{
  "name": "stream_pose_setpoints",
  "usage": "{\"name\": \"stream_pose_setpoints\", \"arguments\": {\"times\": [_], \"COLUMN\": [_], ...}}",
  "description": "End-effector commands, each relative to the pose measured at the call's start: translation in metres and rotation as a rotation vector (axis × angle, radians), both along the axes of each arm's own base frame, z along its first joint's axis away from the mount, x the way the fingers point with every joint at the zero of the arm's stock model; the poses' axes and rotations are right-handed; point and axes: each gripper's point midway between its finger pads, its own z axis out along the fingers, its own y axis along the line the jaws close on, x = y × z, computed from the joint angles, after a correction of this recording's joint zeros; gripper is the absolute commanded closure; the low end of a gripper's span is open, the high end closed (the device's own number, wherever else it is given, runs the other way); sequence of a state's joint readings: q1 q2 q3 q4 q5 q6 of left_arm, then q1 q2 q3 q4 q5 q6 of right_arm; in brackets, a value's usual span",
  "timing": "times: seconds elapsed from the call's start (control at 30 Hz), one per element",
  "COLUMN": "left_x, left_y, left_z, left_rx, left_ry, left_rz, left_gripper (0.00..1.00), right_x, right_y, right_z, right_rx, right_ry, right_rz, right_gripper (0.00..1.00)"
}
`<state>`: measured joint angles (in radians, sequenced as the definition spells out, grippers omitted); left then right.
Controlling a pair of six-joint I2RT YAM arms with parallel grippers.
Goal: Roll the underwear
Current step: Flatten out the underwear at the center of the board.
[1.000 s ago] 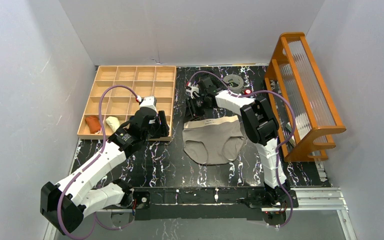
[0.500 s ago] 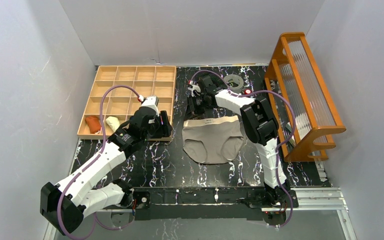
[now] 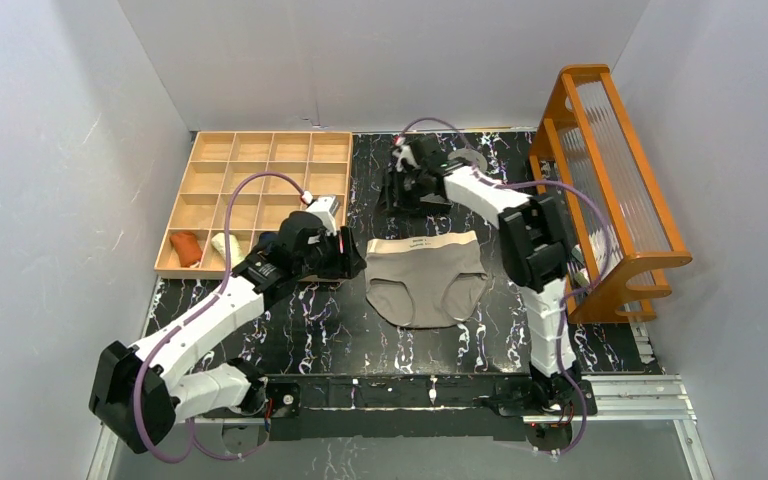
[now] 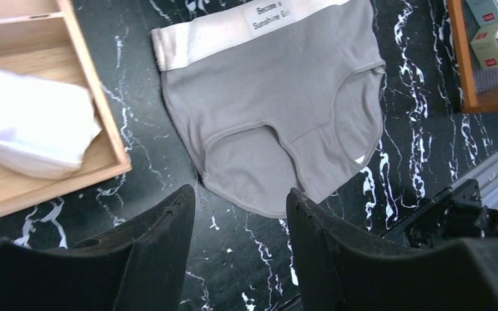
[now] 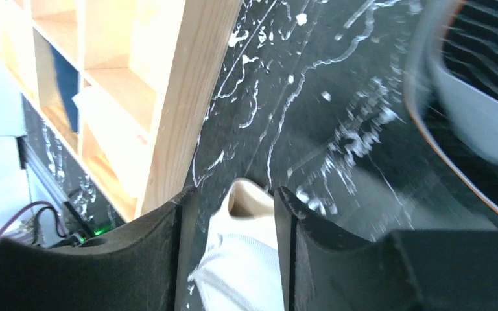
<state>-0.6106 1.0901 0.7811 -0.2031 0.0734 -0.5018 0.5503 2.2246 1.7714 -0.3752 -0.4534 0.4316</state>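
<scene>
well, my left gripper (image 4: pixel 240 195) hangs released near the beige-grey underwear (image 4: pixel 279 110), which lies flat on the table (image 4: pixel 168 162) beside the wooden tray (image 4: pixel 97 97). pale cloth (image 5: pixel 246 272) lies beyond my right gripper (image 5: pixel 231 193); it isn't clamped.

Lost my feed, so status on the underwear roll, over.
Left gripper open, beside the beige underwear. Right gripper open at the far side, clear of it. Underwear flat, unrolled. Nothing on it.
</scene>
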Motion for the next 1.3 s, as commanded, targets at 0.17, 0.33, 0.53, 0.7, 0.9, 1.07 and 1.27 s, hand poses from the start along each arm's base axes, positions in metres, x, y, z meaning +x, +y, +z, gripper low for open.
{"name": "stream_pose_setpoints", "arguments": {"times": [0.17,0.33,0.53,0.7,0.9,1.07,1.27], "left_x": [0.030,0.055,0.082,0.100,0.102,0.101,0.103], "left_y": [-0.050,-0.062,-0.071,-0.073,-0.062,-0.061,-0.056], "left_z": [0.003,-0.032,-0.055,-0.068,-0.083,-0.082,-0.098], "left_rx": [-0.104,-0.060,0.013,0.069,0.146,0.159,0.221], "left_ry": [0.020,0.095,0.088,0.066,0.077,0.058,0.074], "left_rz": [-0.112,-0.065,-0.070,-0.072,-0.055,-0.078,-0.092], "left_gripper": [0.51,0.55,0.58,0.61,0.63,0.63,0.62], "right_x": [-0.014,-0.046,-0.076,-0.086,-0.093,-0.095,-0.096], "right_y": [-0.116,-0.148,-0.153,-0.158,-0.156,-0.157,-0.159], "right_z": [0.060,0.043,0.039,0.037,0.039,0.034,0.025], "right_rx": [-0.032,-0.105,-0.099,-0.117,-0.097,-0.106,-0.127], "right_ry": [-0.142,-0.139,-0.106,-0.088,-0.074,-0.066,-0.047], "right_rz": [-0.306,-0.370,-0.329,-0.328,-0.310,-0.316,-0.313], "right_gripper": [0.69,0.80,0.82,0.83,0.83,0.83,0.83]}}
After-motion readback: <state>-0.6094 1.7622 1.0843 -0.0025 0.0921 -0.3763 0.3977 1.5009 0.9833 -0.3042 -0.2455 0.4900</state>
